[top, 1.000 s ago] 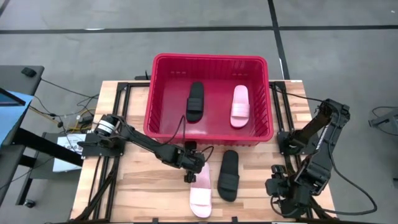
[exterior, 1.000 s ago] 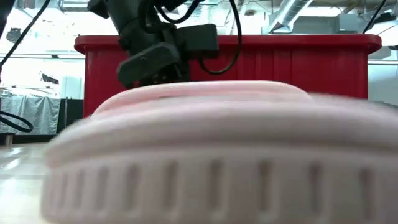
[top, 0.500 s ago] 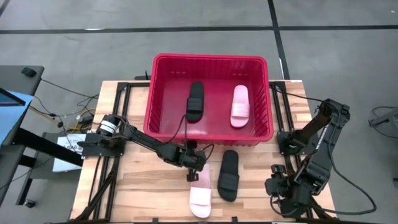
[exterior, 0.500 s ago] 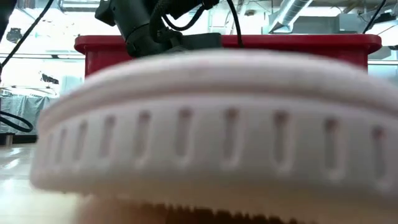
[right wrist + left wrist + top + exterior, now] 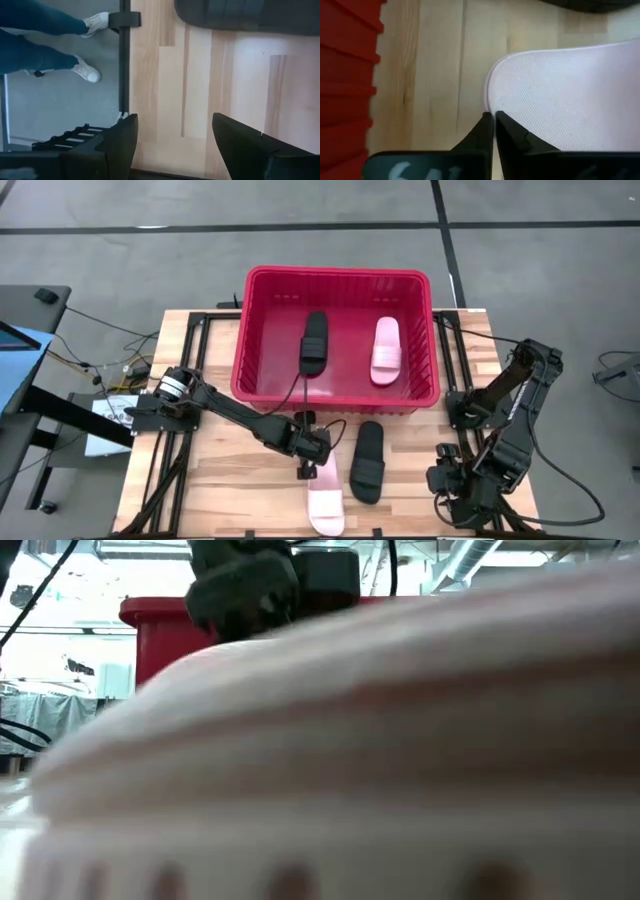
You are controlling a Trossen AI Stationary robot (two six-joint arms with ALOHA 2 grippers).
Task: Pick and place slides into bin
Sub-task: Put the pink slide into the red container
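Note:
A light pink slide lies near the table's front edge, and it fills the low view. My left gripper is shut on the slide's far end, just in front of the red bin. A black slide lies flat on the table to the right of the pink one. Inside the bin, another black slide and another pink slide rest on the floor. My right gripper hangs open over the table's near right part, touching nothing. My left gripper pinches the rim of the pink slide's far end between its two fingers, only at their tips. The fingers slant down from the far left. The slide tilts, its held end raised and its near end low by the table.
The bin's near wall stands close beside my left gripper. Bare wood shows to the left of the pink slide. A person's legs stand on the floor beyond the table's edge. The right arm fills the near right corner.
My left gripper has shut on the pink slide's far end and risen a little. That end has lifted off the table. The slide has tipped and shifted slightly toward the near edge.

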